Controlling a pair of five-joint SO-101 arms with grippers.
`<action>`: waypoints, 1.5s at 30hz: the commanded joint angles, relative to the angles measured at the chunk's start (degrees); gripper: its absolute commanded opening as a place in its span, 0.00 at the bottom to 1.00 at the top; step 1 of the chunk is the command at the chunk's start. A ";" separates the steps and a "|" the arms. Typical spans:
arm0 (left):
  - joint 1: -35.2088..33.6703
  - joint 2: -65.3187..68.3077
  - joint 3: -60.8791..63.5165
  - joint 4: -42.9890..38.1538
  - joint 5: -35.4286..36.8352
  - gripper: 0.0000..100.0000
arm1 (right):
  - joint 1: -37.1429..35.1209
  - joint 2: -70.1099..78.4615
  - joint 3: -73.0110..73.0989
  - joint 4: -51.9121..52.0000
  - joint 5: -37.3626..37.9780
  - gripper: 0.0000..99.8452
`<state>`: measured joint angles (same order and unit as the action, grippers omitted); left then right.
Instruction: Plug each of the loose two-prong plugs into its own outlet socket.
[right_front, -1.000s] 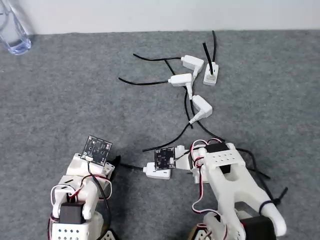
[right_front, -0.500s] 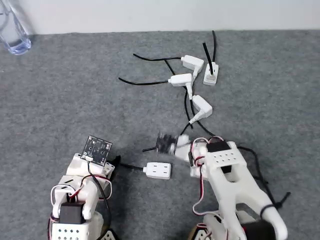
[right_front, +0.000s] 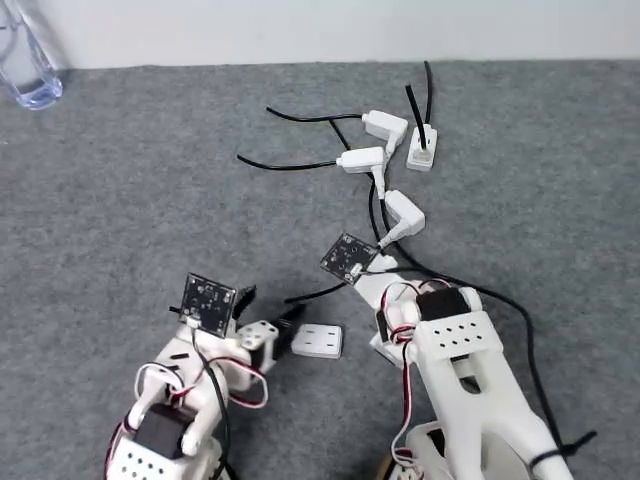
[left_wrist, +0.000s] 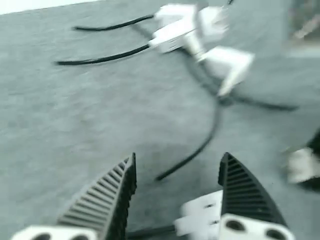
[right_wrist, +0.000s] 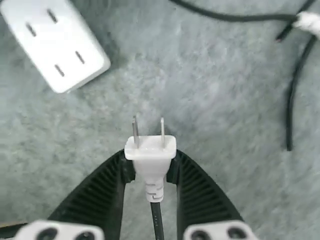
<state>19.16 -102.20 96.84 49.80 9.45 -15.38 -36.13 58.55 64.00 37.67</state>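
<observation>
My right gripper (right_wrist: 150, 158) is shut on a white two-prong plug (right_wrist: 150, 148), held by its body with the prongs pointing away from me. A white outlet block (right_wrist: 54, 44) lies flat on the grey mat a short way ahead of the prongs and off to one side. In the high view this outlet block (right_front: 318, 341) sits between the two arms. My left gripper (right_front: 270, 312) is open beside the block's corded end. The left wrist view has the block (left_wrist: 201, 220) low between the open fingers (left_wrist: 111, 197).
Three more white plugs (right_front: 385, 125) (right_front: 362, 158) (right_front: 405, 212) and a small white block (right_front: 422, 148) lie at the back with their black cords (right_front: 300, 116) crossing. A clear glass (right_front: 25, 62) stands at the far left corner. Grey mat (right_front: 130, 200) covers the table.
The right arm has risen a little and turned beside the outlet block, carrying the plug. The left arm has swung right, bringing its open gripper up to the block.
</observation>
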 joint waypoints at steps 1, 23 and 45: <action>5.80 -0.18 -0.40 -3.96 7.21 0.26 | -1.63 -2.77 -7.47 4.44 -2.37 0.01; 8.00 -0.18 -0.48 -4.04 7.56 0.26 | -24.04 -1.27 -26.90 21.85 -12.31 0.01; 2.11 -0.18 -3.12 -3.96 11.52 0.26 | -10.42 3.47 -25.49 20.79 -2.90 0.01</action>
<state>21.71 -102.11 96.57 47.16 18.07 -23.12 -34.20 34.81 85.36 36.18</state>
